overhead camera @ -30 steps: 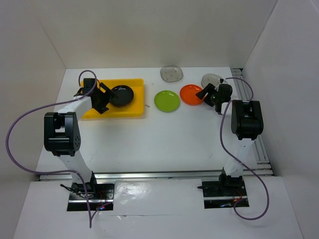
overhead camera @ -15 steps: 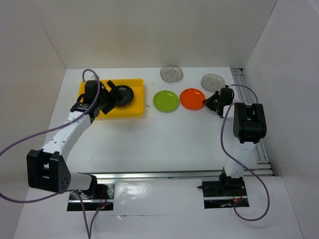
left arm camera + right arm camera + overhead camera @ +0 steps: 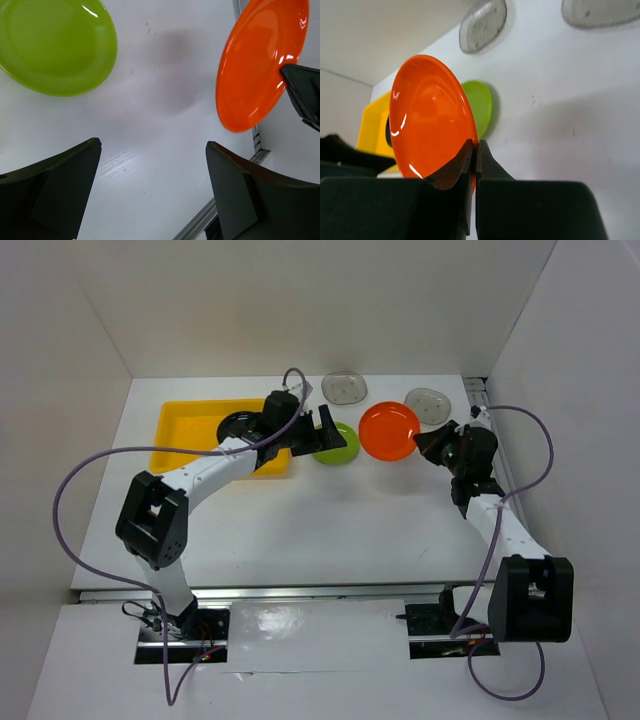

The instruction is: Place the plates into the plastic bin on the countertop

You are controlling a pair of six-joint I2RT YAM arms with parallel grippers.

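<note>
Right gripper (image 3: 473, 150) is clamping shut on the near rim of the orange plate (image 3: 427, 112). It is only taking a thin edge bite. The plate is hanging above the countertop (image 3: 330, 520), tilted, not flat.

Left gripper (image 3: 152, 165) is gaping wide, carrying nothing. It is hovering over bare countertop between the green plate (image 3: 55, 45) and the orange plate, touching neither.

The green plate is lying flat just right of the bin (image 3: 185, 435). The bin is sitting back left on the countertop, with a black plate (image 3: 236, 422) lying inside, partly hidden by the left arm. A clear plate (image 3: 345, 387) and a greyish plate (image 3: 428, 402) are waiting along the back, outside the bin.

Step in hand, as I'm judging it: the orange plate is heading left toward the bin.
- The rim-only pinch is likely letting the plate swivel, so firm pressure and smooth travel are worth aiming for.
- Height should be clearing the green plate and the bin's raised rim.
- The left arm is lying across that route. I cannot tell whether it is meant to move off or to take the plate.
- Best finish: levelling over free yellow floor beside the black plate, lowering close, then letting go, not dropping it onto the rim.
</note>
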